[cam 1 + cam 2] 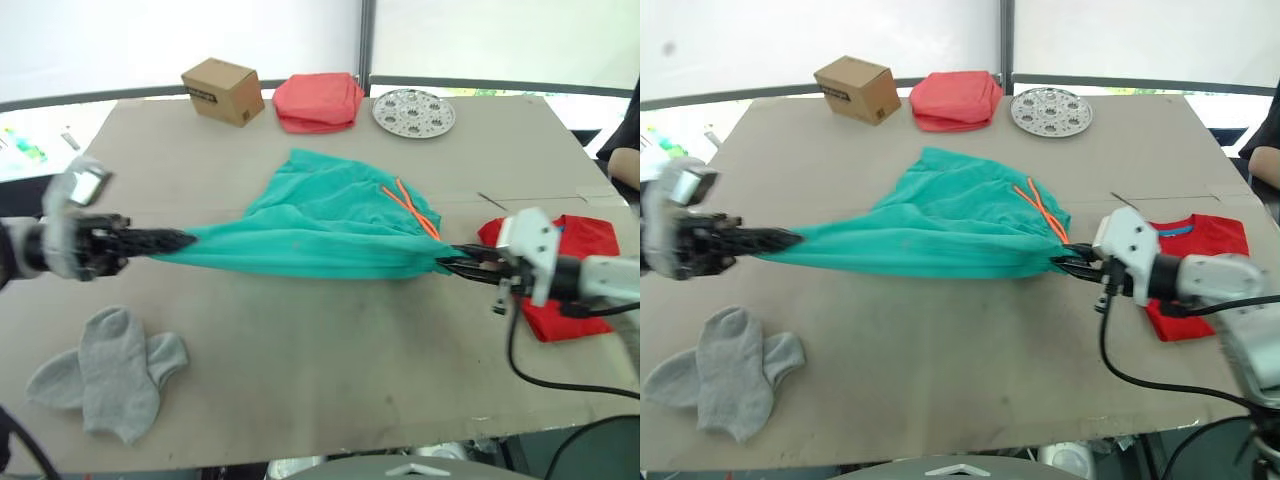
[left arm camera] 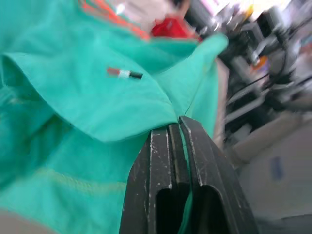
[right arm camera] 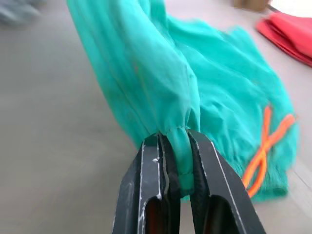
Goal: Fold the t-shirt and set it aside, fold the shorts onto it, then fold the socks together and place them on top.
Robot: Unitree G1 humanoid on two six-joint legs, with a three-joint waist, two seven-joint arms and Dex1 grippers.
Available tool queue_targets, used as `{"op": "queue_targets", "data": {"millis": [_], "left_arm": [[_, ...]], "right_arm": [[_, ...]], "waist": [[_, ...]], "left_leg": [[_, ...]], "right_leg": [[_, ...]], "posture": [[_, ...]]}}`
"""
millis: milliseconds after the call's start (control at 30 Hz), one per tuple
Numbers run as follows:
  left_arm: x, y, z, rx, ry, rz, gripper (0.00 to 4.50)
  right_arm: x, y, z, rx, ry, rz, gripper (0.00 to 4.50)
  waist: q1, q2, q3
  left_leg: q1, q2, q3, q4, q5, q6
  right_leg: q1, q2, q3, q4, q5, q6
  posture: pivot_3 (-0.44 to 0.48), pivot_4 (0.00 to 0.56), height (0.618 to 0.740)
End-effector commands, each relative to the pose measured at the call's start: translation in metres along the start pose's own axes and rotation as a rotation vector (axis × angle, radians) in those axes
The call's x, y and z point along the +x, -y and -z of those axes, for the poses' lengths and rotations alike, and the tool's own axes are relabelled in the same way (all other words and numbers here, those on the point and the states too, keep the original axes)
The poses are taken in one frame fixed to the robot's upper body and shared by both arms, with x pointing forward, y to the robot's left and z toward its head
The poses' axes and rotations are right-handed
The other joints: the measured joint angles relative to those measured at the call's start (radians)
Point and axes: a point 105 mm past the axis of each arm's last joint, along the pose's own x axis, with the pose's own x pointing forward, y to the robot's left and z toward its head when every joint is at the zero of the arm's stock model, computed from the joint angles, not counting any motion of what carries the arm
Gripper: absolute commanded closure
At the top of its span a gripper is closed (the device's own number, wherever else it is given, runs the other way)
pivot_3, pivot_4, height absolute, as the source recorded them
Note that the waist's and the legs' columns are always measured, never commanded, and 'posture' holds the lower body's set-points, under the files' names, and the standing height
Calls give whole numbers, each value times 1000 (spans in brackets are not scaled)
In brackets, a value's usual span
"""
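Shorts-folding step: the left hand (image 1: 185,239) and right hand (image 1: 448,259) each pinch an end of the teal-green soft fabric shorts (image 1: 320,215), stretched above the worktop (image 1: 330,350); next, fold them onto the bright red thin-fabric t-shirt (image 1: 585,240).

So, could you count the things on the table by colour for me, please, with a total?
Teal: 1, the shorts
Red or pink: 2, the t-shirt and the folded cloth
Grey: 2, the socks
Brown: 1, the cardboard box
Silver: 1, the round plate with holes
Total: 7
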Motion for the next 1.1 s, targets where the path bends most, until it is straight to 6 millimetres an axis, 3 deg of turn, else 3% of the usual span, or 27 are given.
{"op": "queue_targets", "data": {"millis": [33,167,233,300,333,400,467,533,600,667,767,800,900,1000,1100], "left_arm": [[9,7,-16,96,90,22,4436],[58,-64,-25,286,164,-220,4436],[80,-89,-57,405,282,-326,4436],[89,-98,-101,542,418,-444,4436],[84,-91,-135,600,541,-492,4436],[64,-68,-188,690,758,-560,4436],[30,-39,-225,766,943,-624,4436],[-1,-16,-243,842,1060,-689,4436],[-20,-3,-246,937,1080,-744,4436],[-32,0,-240,963,1070,-741,4436],[-28,-13,-210,961,913,-683,4436],[-26,-18,-195,940,862,-670,4436],[1,-33,-88,763,526,-552,4436],[16,-35,-4,605,335,-540,4436],[18,-32,53,474,235,-556,4436]], "right_arm": [[-5,-1,-24,-8,35,-35,4500],[21,67,-2,-82,-45,166,4500],[36,121,-9,-133,-26,327,4500],[38,177,-30,-242,-32,532,4500],[32,204,-51,-323,-24,640,4500],[15,236,-103,-458,40,807,4500],[-6,244,-159,-550,181,904,4500],[-23,239,-200,-627,313,940,4500],[-30,233,-215,-670,370,925,4500],[-27,224,-214,-721,389,857,4500],[-12,215,-180,-717,338,726,4500],[-5,211,-160,-707,301,672,4500],[19,187,-47,-522,154,531,4500],[28,155,24,-366,78,470,4500],[33,124,71,-282,-1,405,4500]], "waist": [[5,4,-2],[20,3,-6],[17,-5,-2],[5,-15,4],[0,-18,5],[-12,-20,5],[-28,-20,5],[-46,-18,3],[-65,-13,-1],[-68,-12,-2],[-71,-10,-2],[-70,-10,0],[-70,-3,-2],[-56,-1,1],[-33,5,5]], "left_leg": [[2,0,-1,0,0,0],[8,-3,1,0,0,0],[10,-7,4,0,2,1],[8,-9,7,0,8,0],[4,-10,8,1,12,-5],[-17,-10,7,0,18,-10],[-21,-9,8,-6,18,-11],[-20,-10,8,-20,18,-12],[-13,-10,7,-30,18,-12],[-3,-10,9,-35,18,-12],[2,-9,12,-36,15,-8],[1,-8,14,-33,15,-8],[1,-7,15,-22,14,-6],[1,-6,12,-13,11,-3],[-3,-8,11,-10,12,-5]], "right_leg": [[2,0,-1,0,0,0],[9,-2,-1,0,0,1],[12,1,-1,0,2,4],[9,4,4,0,10,4],[5,6,5,0,16,-1],[-15,7,5,0,24,1],[-21,6,5,-2,24,1],[-23,5,2,-14,24,1],[-22,4,-5,-16,24,0],[-17,1,-15,-16,24,0],[-10,-2,-19,-19,18,-1],[-10,-3,-19,-16,19,-1],[-6,-7,-11,-14,25,1],[-3,-11,-11,-15,24,1],[-8,-12,-12,-12,26,-3]], "posture": [[0,150,740],[0,150,740],[0,150,740],[0,150,740],[0,150,740],[0,150,740],[0,150,740],[0,150,740],[0,150,740],[0,150,740],[0,150,740],[0,150,740],[0,150,740],[0,150,740],[0,150,740]]}}
